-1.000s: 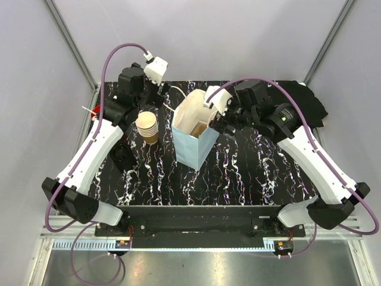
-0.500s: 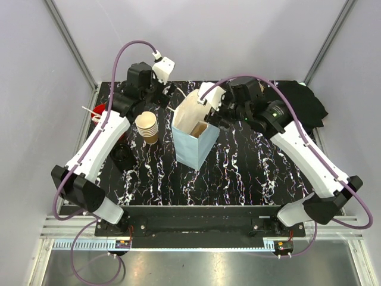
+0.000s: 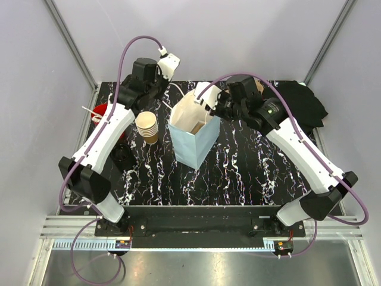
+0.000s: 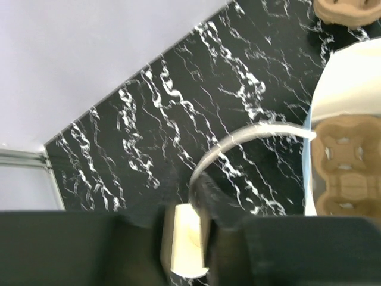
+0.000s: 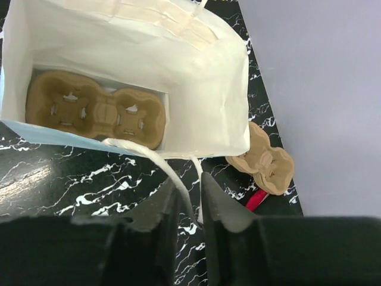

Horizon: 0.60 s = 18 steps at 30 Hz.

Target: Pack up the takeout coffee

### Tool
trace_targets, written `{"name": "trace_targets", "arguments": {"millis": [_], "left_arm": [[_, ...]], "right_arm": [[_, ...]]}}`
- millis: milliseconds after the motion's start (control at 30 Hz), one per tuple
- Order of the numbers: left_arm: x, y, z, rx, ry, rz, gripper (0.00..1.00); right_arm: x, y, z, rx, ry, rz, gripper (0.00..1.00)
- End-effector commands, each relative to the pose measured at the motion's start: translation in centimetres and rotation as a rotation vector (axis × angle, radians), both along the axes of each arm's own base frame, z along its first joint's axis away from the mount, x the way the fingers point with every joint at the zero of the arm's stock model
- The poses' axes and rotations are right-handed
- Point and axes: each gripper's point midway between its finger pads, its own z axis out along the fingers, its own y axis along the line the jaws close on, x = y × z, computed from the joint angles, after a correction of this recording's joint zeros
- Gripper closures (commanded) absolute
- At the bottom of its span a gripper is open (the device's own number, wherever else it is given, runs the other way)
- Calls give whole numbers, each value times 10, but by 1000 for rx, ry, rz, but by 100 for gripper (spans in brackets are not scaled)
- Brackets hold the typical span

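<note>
Pale-blue paper bag [image 3: 193,146] is being spread: left end effector [image 4: 189,229] and right end effector [image 5: 191,202], wide 1 second ago, are clenching its 2 white loop handles [image 5: 149,158]. Only a brown moulded-pulp carrier [image 5: 95,110] is lying inside; the stack of tan takeout cups is beside the bag.

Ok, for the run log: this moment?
left pincer: shut on bag handle | right pincer: shut on other handle | carrier: in bag
</note>
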Motion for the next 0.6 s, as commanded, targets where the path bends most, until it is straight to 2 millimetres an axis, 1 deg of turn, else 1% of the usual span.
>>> {"name": "trace_targets", "arguments": {"millis": [0, 33, 67, 100, 133, 200, 233, 300, 333, 367, 400, 433, 467, 500, 533, 567], "left_arm": [[15, -5, 34, -22, -87, 5, 90], [17, -5, 36, -19, -93, 9, 93], [19, -4, 36, -12, -94, 16, 98], [24, -5, 39, -11, -101, 20, 100], [26, -6, 39, -9, -100, 20, 100], [31, -7, 36, -1, -95, 23, 100], [32, -8, 42, -5, -108, 23, 100], [40, -8, 40, 10, -113, 30, 100], [43, -9, 48, 9, -132, 33, 100], [47, -8, 49, 24, -141, 42, 100], [53, -9, 45, 36, -137, 46, 100], [56, -8, 55, 32, -161, 54, 100], [60, -7, 56, 44, -169, 61, 100], [66, -9, 52, 53, -166, 63, 100], [69, -10, 54, 56, -174, 66, 100], [73, -7, 64, 60, -202, 81, 100]], "right_arm": [[10, 5, 26, 53, -61, -8, 77], [10, 5, 27, 55, -63, -10, 79], [13, 6, 28, 56, -68, -17, 80], [13, 6, 29, 58, -71, -19, 80], [16, 8, 31, 65, -77, -18, 82], [23, 3, 32, 56, -98, -61, 84], [27, 4, 34, 60, -112, -68, 84], [34, 3, 34, 63, -123, -103, 88], [38, 5, 35, 69, -134, -112, 89], [42, 4, 35, 73, -140, -134, 90], [45, 3, 36, 78, -146, -148, 91], [49, 6, 37, 84, -153, -156, 92], [52, 5, 38, 89, -160, -175, 92], [55, 4, 39, 92, -168, -187, 92], [59, 6, 40, 101, -177, -198, 93], [62, 6, 38, 98, -180, -213, 93]]}}
